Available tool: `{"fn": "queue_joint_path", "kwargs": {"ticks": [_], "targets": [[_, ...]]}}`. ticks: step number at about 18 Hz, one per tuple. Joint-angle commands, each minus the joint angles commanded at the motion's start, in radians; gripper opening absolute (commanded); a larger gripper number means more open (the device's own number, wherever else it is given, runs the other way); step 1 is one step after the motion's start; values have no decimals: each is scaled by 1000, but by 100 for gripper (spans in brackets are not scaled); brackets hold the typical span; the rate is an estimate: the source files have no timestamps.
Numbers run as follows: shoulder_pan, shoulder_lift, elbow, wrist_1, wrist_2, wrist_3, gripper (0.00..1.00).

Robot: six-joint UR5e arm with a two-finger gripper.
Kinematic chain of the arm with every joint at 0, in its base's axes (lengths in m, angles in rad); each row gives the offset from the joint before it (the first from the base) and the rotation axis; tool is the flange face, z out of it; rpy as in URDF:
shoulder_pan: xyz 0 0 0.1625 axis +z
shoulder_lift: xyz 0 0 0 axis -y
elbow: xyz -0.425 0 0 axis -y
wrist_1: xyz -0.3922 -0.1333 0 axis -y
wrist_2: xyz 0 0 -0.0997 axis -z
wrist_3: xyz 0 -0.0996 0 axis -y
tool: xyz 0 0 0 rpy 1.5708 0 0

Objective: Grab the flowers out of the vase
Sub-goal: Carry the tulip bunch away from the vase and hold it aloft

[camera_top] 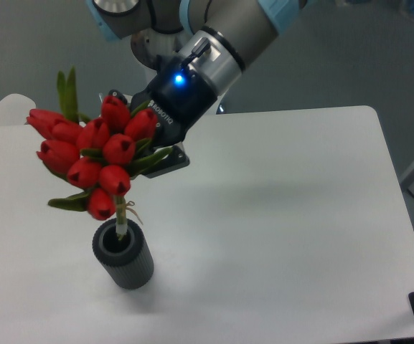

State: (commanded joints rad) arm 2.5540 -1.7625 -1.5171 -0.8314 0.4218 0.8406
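One bunch of flowers [95, 158]: about nine red closed buds, green leaves, pale stems, thin tie near stem base. Bunch sits just left of and below gripper [146, 140], clamped between its fingers among buds and leaves. One vase [123, 254], dark grey ribbed cylinder, upright on white table [293, 215], below gripper. Stem ends reach vase opening; whether they are still inside cannot be told. Gripper fingertips mostly hidden behind buds; arm cut off at top edge.
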Motion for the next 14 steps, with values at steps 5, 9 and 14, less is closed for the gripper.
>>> {"fn": "queue_joint_path", "kwargs": {"ticks": [5,9,14], "targets": [[46,-47,44,8,23,11,33],[103,-109,77,9,25,49,33],[199,-173,94,8,25,147,33]]}}
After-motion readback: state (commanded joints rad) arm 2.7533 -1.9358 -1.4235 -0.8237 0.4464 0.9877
